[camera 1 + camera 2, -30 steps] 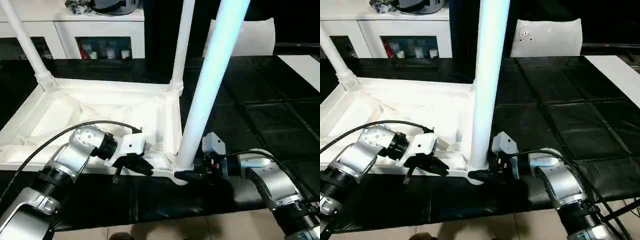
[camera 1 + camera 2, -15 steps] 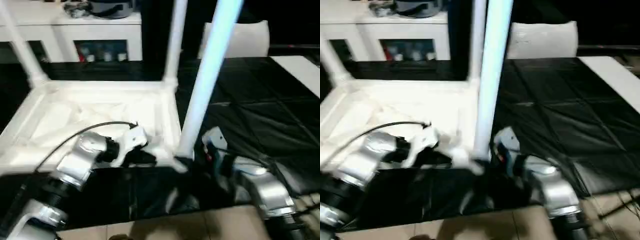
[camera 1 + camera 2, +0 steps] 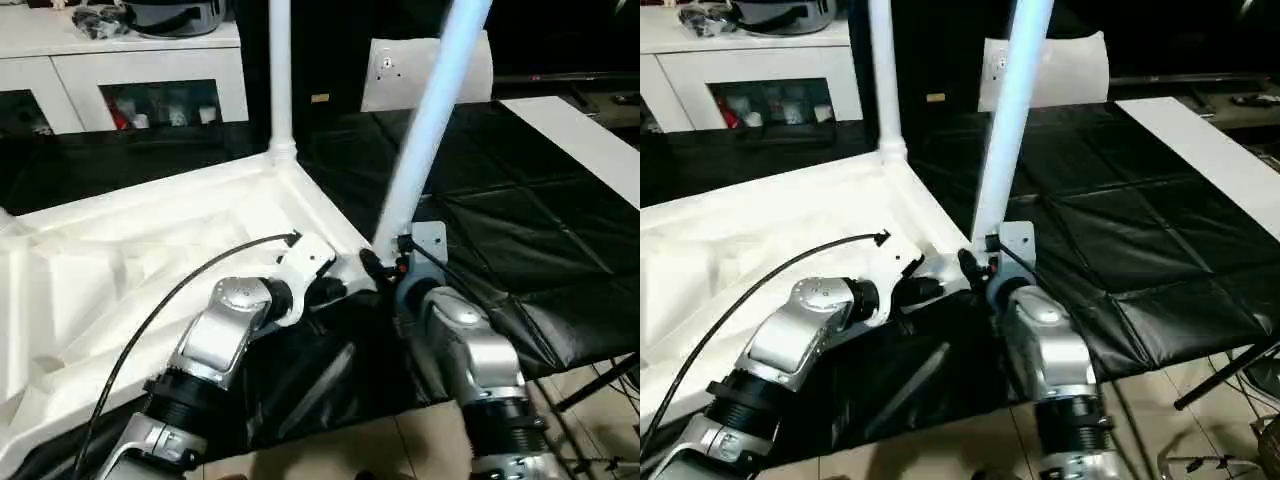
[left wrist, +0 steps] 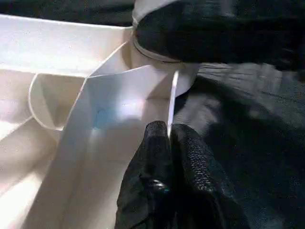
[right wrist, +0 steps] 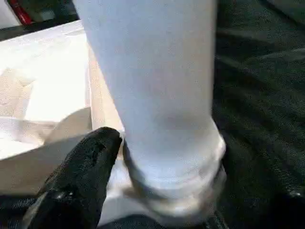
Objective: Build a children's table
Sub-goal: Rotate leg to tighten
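**Both grippers at the tabletop's near corner**

No writing can be read on any part. The white plastic tabletop (image 3: 150,250) lies upside down on black sheeting (image 3: 520,230), its ribbed underside facing up. A smooth, round, tapered leg (image 3: 425,130) stands in the near corner socket. The left gripper (image 4: 169,143) is clenched on the thin edge of the tabletop's rim beside that socket. The right gripper (image 3: 385,270) sits at the leg's base, one black textured finger (image 5: 90,157) touching it; whether it grasps the leg I cannot tell.

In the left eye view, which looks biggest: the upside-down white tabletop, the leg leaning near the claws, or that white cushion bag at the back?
1. Tabletop, by far.
2. Near leg.
3. Cushion bag, though it sits farther back, so its true size is unsure.
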Controlling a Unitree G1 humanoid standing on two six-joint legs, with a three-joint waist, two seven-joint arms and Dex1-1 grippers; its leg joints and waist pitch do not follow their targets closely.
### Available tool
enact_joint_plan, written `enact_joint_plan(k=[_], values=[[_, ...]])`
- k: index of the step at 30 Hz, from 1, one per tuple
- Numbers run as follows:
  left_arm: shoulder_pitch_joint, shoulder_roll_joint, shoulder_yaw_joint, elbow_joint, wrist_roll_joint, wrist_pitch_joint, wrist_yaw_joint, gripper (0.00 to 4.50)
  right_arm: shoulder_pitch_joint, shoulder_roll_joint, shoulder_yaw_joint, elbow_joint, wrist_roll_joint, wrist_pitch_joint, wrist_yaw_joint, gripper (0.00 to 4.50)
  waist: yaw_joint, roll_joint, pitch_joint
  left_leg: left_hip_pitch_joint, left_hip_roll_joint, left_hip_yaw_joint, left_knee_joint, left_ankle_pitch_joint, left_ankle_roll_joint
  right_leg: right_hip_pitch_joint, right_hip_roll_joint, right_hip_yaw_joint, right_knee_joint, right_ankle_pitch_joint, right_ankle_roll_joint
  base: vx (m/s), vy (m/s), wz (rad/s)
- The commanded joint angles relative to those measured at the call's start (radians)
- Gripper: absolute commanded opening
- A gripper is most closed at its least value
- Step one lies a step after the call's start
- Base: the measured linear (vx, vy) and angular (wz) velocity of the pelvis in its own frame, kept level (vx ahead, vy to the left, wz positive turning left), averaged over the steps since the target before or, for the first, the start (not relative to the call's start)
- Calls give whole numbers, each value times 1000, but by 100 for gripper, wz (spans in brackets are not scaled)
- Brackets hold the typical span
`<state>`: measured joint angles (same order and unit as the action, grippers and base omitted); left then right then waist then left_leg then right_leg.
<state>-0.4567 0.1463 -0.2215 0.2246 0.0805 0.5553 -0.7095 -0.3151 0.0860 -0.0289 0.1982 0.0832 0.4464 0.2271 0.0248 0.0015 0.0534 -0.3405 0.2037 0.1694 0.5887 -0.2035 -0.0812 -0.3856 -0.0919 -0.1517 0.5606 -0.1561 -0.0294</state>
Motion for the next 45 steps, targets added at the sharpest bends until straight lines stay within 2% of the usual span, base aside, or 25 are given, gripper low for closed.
enact_joint_plan(k=[1,2,3,4,5,6,7,9,11,12,15,16,19,21,22,23,24,25,27,30,35,36,38,40,45], values=[[-50,-2,0,-76,-29,-41,-15,0,19,38,115,0,48,30,84,392,10,8,-69,-6,29,-17,-74,-180,30,47,-70,67,-63,-300,-101,0,0,0],[-49,3,-1,-78,-30,-42,-21,0,21,35,116,-3,47,27,86,399,10,6,-71,-10,29,-16,-74,-162,33,50,-69,68,-57,-276,-111,51,-31,0],[-40,50,-12,-79,-35,-79,-79,0,37,-22,145,-37,12,27,102,399,13,10,-76,-14,29,-16,-70,-107,41,55,-70,71,-43,-203,-134,0,0,0],[-35,71,-18,-79,-40,-93,-106,0,49,-51,157,-57,9,21,131,420,16,7,-84,-23,24,-14,-60,-22,57,61,-66,73,-28,-91,-149,0,0,0],[-31,89,-20,-77,-43,-105,-129,0,60,-70,158,-78,14,35,146,429,19,6,-80,-23,22,-11,-55,18,80,53,-61,77,-18,-9,-172,0,0,0],[-25,124,-27,-74,-50,-145,-176,0,81,-91,142,-117,28,48,178,434,20,6,-80,-21,23,-9,-53,16,88,53,-63,78,-15,6,-183,0,0,0],[-23,135,-30,-74,-51,-160,-193,0,88,-97,136,-130,31,52,186,439,24,6,-79,-22,22,-8,-55,6,101,57,-65,77,-15,-1,-194,0,0,0],[-16,172,-36,-71,-59,-195,-248,0,109,-126,128,-159,27,32,202,445,30,7,-76,-20,25,-7,-56,-18,98,55,-66,77,-19,-43,-188,0,0,0],[-11,237,-53,-50,-57,-252,-324,0,144,-160,93,-212,76,19,260,445,37,9,-72,-16,27,-5,-59,-69,77,52,-67,78,-27,-131,-167,0,0,0],[-11,237,-53,-50,-57,-252,-324,0,144,-160,93,-212,76,19,260,445,37,9,-71,-15,28,-5,-61,-83,73,51,-66,78,-28,-153,-161,0,0,0],[-14,280,-49,-19,-75,-291,-384,0,185,-254,112,-264,96,5,346,445,47,11,-65,-5,31,-4,-65,-138,41,44,-65,78,-41,-252,-131,0,0,0],[-15,293,-49,-13,-84,-291,-406,0,200,-296,129,-284,100,14,395,445,52,9,-64,-3,32,-5,-66,-152,34,44,-64,77,-43,-277,-121,0,0,0],[-22,308,-39,4,-94,-258,-419,0,237,-394,168,-337,110,49,517,445,62,11,-57,2,32,-5,-70,-217,23,41,-63,75,-58,-376,-87,0,0,0],[-27,304,-32,7,-97,-224,-404,0,248,-416,177,-347,115,32,550,445,66,9,-57,3,31,-6,-69,-230,23,40,-68,75,-63,-407,-77,0,0,0],[-35,297,-22,12,-101,-182,-380,0,258,-439,185,-354,117,3,580,445,63,7,-59,-4,29,-7,-69,-227,20,45,-67,71,-61,-419,-72,0,0,0],[-40,290,-15,17,-103,-163,-363,0,262,-450,189,-355,120,-5,590,445,65,6,-58,-1,28,-7,-67,-222,25,42,-68,71,-67,-433,-64,0,0,0],[-43,281,-8,20,-108,-156,-351,0,263,-457,190,-355,122,-11,594,445,65,5,-58,-3,28,-7,-67,-216,26,44,-68,71,-67,-434,-62,0,0,0],[-45,254,11,16,-130,-146,-329,27,263,-465,191,-351,124,-30,600,449,65,5,-59,-6,27,-7,-66,-207,29,44,-68,69,-68,-436,-58,0,0,0],[-43,246,10,7,-134,-139,-323,42,261,-470,193,-351,127,-37,607,450,66,4,-62,-6,27,-8,-64,-197,32,44,-68,67,-68,-430,-60,0,0,0],[-43,229,-7,9,-118,-134,-291,67,250,-472,199,-361,142,-19,621,450,67,1,-65,-10,30,-10,-63,-175,43,45,-65,69,-58,-369,-83,0,0,0],[-54,214,-7,22,-100,-129,-248,112,244,-473,207,-355,144,-36,626,450,66,-1,-68,-14,29,-9,-60,-139,54,48,-64,69,-51,-323,-92,0,0,0],[-56,210,-5,23,-101,-128,-241,112,244,-474,209,-354,143,-42,626,450,67,1,-66,-14,29,-8,-60,-144,53,48,-65,69,-54,-331,-91,0,0,0],[-60,206,-12,24,-105,-120,-237,142,243,-471,210,-347,139,-51,621,450,67,-2,-65,-13,27,-7,-60,-153,52,47,-65,68,-58,-360,-83,0,0,0],[-59,206,-22,25,-113,-106,-244,142,241,-470,212,-346,136,-55,621,450,67,2,-64,-12,26,-8,-60,-158,49,46,-65,67,-60,-382,-74,0,0,0],[-57,197,-16,10,-134,-80,-240,142,239,-473,214,-344,132,-62,618,450,66,0,-65,-13,27,-9,-61,-163,46,47,-65,66,-61,-378,-70,0,0,0]])
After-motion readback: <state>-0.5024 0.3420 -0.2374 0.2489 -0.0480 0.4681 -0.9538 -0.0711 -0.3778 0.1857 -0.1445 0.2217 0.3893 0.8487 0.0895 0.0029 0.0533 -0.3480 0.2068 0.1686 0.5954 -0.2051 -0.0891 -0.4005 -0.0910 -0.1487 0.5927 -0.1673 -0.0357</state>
